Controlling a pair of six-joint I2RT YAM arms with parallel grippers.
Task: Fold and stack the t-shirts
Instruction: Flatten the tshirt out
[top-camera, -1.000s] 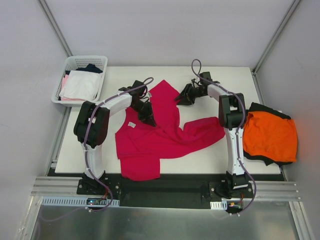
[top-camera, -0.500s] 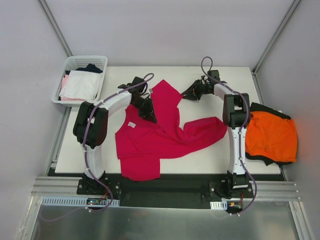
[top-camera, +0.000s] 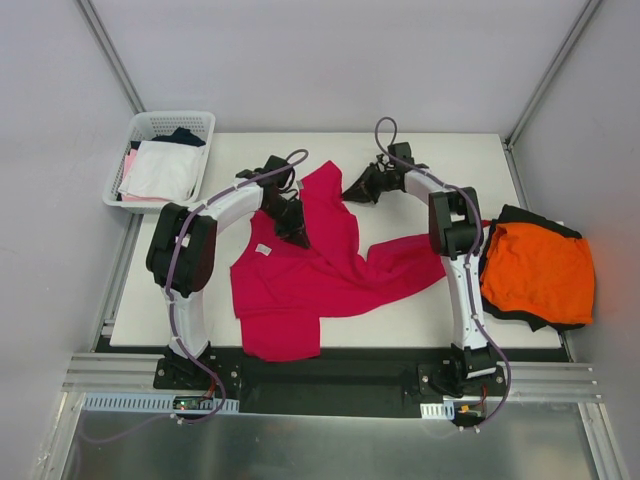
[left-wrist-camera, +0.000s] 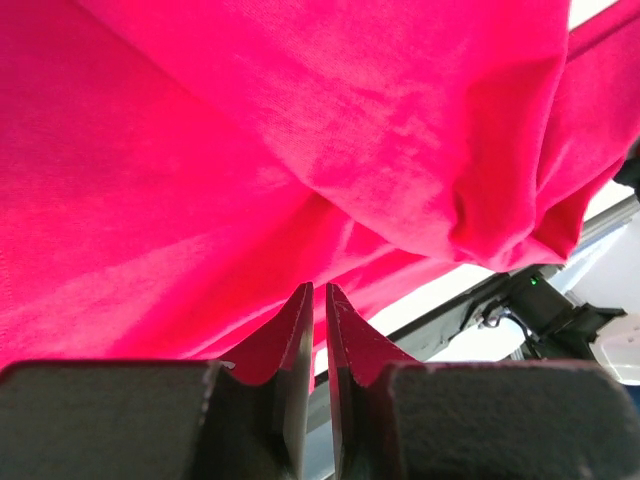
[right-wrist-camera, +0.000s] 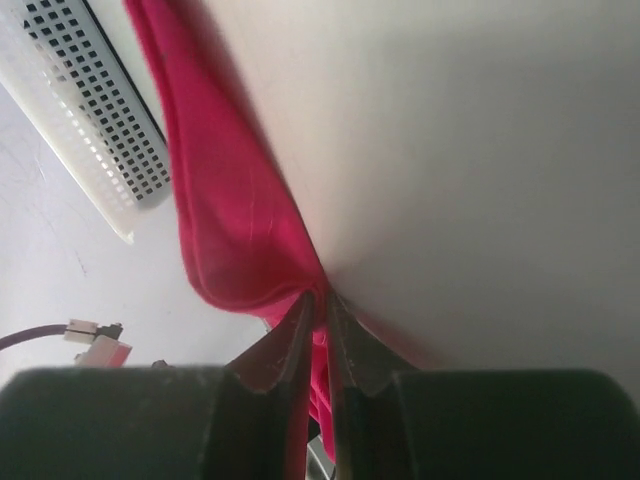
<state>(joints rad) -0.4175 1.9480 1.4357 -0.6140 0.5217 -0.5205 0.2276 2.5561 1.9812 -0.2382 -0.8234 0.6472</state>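
Observation:
The crimson t-shirt lies crumpled across the middle of the table, with its white neck label facing up. My left gripper is just above the shirt's upper left part. In the left wrist view its jaws are pressed almost together above the crimson cloth. My right gripper is at the shirt's far right edge. It is shut on a pinched fold of crimson cloth at its tips. The orange t-shirt lies on the black one at the right edge.
A white mesh basket with white and pink garments sits off the table's far left corner and also shows in the right wrist view. Grey walls and metal posts close in the table. The front rail runs along the near edge.
My right gripper swung out to the right, then came back left to the shirt's far edge. My left gripper and the shirts have stayed about where they were.

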